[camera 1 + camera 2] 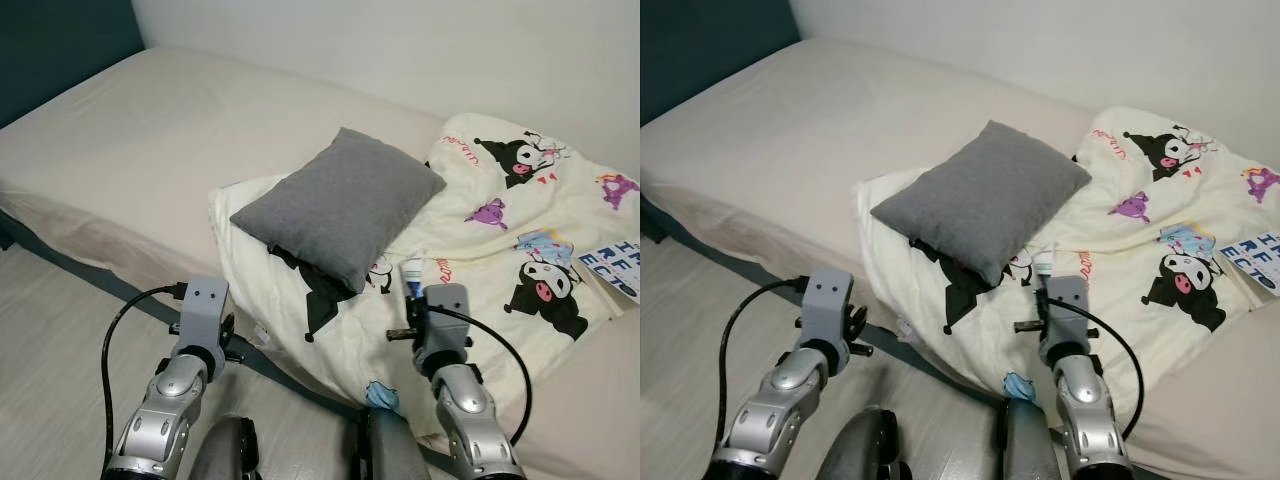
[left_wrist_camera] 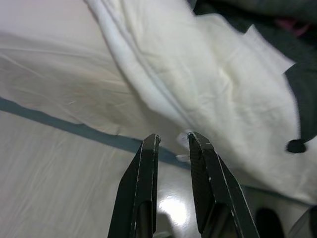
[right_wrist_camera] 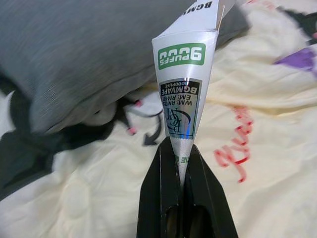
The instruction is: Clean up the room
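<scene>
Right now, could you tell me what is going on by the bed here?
The robot stands at the bed's edge. Its right gripper is shut on a small white printed packet, held above the cartoon-print blanket near the grey pillow. The left gripper hangs slightly open and empty over the floor beside the mattress.
</scene>
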`<state>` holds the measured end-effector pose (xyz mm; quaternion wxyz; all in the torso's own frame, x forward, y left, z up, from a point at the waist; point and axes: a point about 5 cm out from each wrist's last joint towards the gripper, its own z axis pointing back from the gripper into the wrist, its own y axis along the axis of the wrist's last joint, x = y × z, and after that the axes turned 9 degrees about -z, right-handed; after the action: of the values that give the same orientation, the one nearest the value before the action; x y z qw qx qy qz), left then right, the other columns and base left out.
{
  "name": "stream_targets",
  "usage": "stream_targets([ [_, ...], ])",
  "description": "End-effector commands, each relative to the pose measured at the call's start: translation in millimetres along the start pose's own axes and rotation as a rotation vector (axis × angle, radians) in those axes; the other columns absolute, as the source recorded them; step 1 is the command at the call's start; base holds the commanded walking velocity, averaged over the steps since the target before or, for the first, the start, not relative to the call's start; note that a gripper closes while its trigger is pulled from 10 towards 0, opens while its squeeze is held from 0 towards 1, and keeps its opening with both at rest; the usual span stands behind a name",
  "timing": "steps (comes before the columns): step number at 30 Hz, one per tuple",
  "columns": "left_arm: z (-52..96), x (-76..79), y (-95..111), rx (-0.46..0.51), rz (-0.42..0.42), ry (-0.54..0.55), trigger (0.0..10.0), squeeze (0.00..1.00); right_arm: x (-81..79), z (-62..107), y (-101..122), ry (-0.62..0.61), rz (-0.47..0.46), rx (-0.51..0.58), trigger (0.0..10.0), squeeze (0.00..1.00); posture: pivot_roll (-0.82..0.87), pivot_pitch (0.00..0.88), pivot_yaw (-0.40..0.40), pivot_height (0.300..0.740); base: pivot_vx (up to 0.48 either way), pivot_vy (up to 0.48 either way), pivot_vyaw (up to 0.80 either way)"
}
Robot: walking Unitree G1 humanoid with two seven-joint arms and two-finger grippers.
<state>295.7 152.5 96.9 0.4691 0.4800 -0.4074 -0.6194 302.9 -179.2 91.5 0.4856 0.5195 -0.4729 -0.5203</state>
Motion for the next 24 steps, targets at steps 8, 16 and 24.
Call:
stream_targets([
  [8,3.4,-5.2,-10,-0.006,0.029,0.042,10.0,0.00,-5.2,6.7,-7,0.051,-0.025,-0.064,10.0,0.00,0.02,0.192,-0.047,0.641,0.000,0.000,0.00],
  [16,5.8,-6.2,-14,-0.013,0.043,0.072,10.0,0.00,-10.3,4.8,-7,0.094,-0.016,-0.077,10.0,0.00,0.01,0.185,-0.078,0.671,0.000,0.000,0.00],
  [24,7.9,-7.2,-15,-0.010,0.052,0.095,10.0,0.00,-14.0,2.9,-6,0.135,-0.010,-0.090,10.0,0.00,0.01,0.185,-0.089,0.693,0.000,0.000,0.00],
])
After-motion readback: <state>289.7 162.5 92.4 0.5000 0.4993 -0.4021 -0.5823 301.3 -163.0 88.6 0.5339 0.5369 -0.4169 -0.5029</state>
